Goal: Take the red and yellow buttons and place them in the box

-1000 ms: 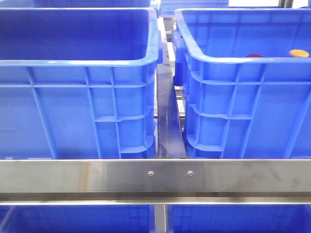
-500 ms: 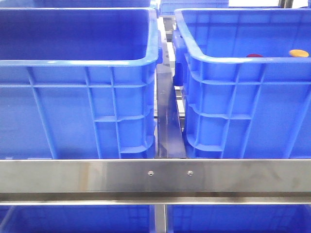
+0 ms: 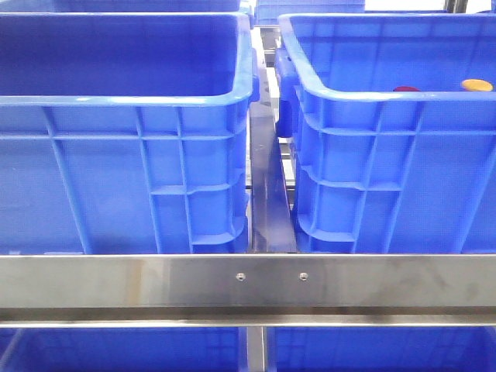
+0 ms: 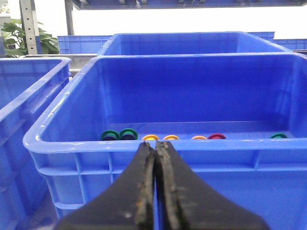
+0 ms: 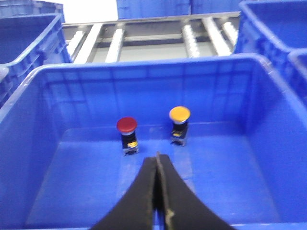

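steel roller conveyor (image 5: 158,36) behind large ribbed blue plastic crate (image 5: 144,69). inside it, round red plastic button (image 5: 127,124) beside yellow-orange one (image 5: 179,113), both upright. left gripper (image 4: 155,148) and right gripper (image 5: 157,160) jaws pressed together, empty.

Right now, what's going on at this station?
Nothing is being handled. Both hands are shut and empty: the left hand sits at the near rim of a blue crate holding green, orange and red caps, and the right hand points into another blue crate. There a red button and a yellow button stand upright side by side on the floor, untouched.
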